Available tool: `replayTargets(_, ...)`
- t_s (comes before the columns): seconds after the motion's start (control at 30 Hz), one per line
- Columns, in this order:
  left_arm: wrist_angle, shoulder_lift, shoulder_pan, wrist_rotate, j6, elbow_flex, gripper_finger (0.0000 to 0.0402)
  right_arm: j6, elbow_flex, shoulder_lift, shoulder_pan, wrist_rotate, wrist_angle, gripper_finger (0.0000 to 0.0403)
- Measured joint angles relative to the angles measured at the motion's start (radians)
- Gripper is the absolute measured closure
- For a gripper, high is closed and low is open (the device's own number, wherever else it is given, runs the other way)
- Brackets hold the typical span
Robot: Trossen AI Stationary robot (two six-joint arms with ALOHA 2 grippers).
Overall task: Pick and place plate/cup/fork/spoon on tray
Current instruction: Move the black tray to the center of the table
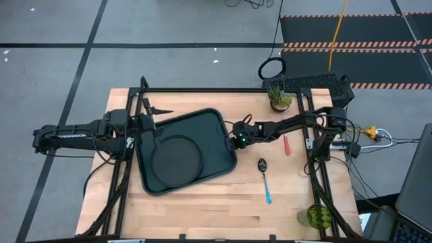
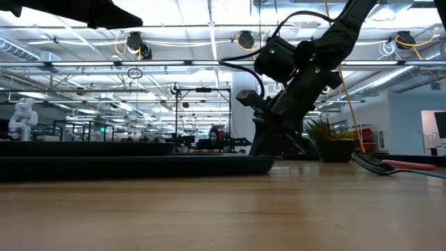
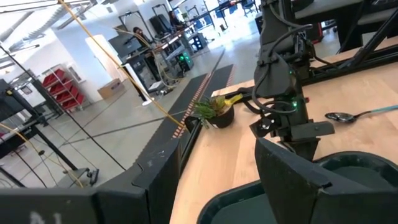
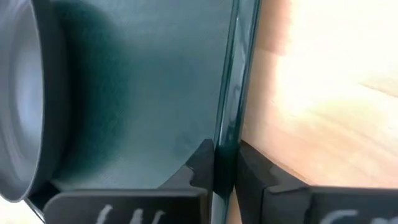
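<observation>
With our right gripper fingers pinched on the tray lip and the left gripper open, we likely reposition the tray next.

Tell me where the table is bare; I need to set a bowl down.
Bare wood runs along the near edge, below the tray and left of the spoon. Crowded: between tray and fork, where the right gripper pinches the tray's rim.

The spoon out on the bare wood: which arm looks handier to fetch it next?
Probably the right. The spoon lies on its side, near the right gripper, which is pinching the tray rim. The left gripper hangs high over the tray's left end.
</observation>
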Motion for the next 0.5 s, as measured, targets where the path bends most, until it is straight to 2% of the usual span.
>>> replayTargets(0.2,-0.009,0.0,0.0,0.0,-0.002,0.0,0.0192,0.025,-0.001,-0.018,0.03,-0.001,-0.069,0.0381)
replayTargets(0.37,-0.027,0.0,0.001,-0.004,0.003,0.0,0.0192,0.065,-0.003,-0.093,0.07,-0.001,-0.236,0.0381)
replayTargets(0.5,-0.03,0.0,0.001,-0.019,0.005,0.0,0.0192,0.131,-0.006,-0.162,0.114,0.047,-0.342,0.0381)
